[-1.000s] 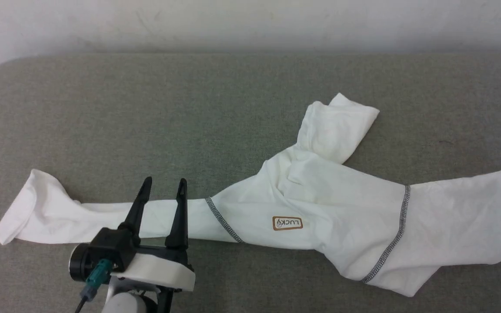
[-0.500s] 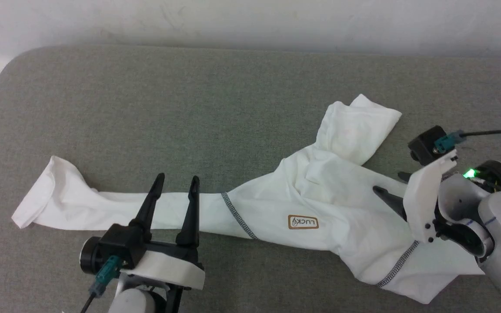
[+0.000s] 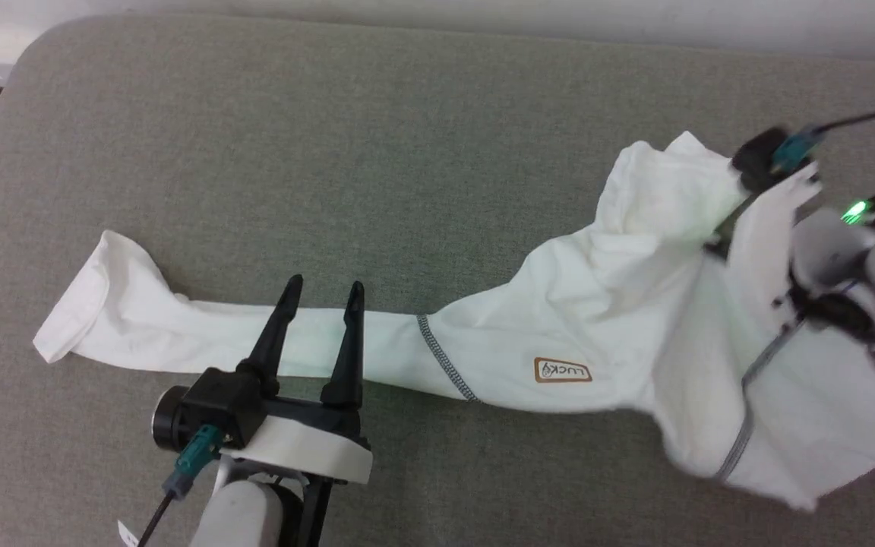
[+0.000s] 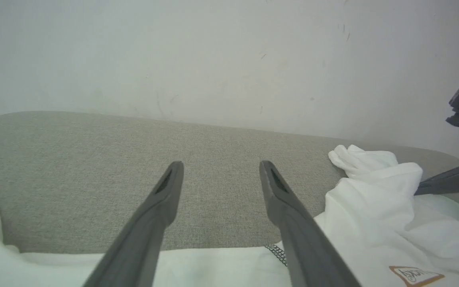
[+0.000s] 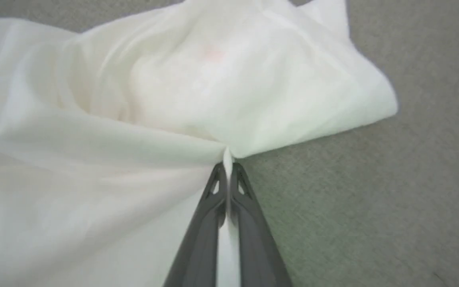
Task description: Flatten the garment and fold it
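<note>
White thin fabric, the garment (image 3: 597, 334), lies stretched from left to right across the grey cloth-covered counter (image 3: 377, 137). One long sleeve (image 3: 179, 334) runs flat out to the left, its cuff (image 3: 73, 319) toward the counter's left end. A dark grey zigzag seam (image 3: 445, 357) crosses where the sleeve meets the body, and a small brown-bordered label (image 3: 563, 370) sits just right of that seam. The body bunches up toward the right, with a folded flap (image 3: 665, 190) on its far side.

The left gripper (image 3: 325, 283) hovers at the near side of the sleeve, its two dark fingers spread wide with nothing between them. The fingertips reach over the sleeve and point toward the far side; whether they touch the cloth cannot be told. In the left wrist view the sleeve passes under the fingers and bare counter shows between the tips.

The right gripper (image 5: 226, 164) is at the right, on the far side of the garment's body. Its fingers are pressed together on a thin pinch of the white fabric, which shows as a sliver between the tips in the right wrist view. From that pinch the cloth fans out in taut folds, and the body near it looks raised off the counter, blurred in the head view. A second zigzag seam (image 3: 756, 372) runs down that raised part at the near right. A pale wall (image 4: 213, 59) stands behind the counter's far edge.
</note>
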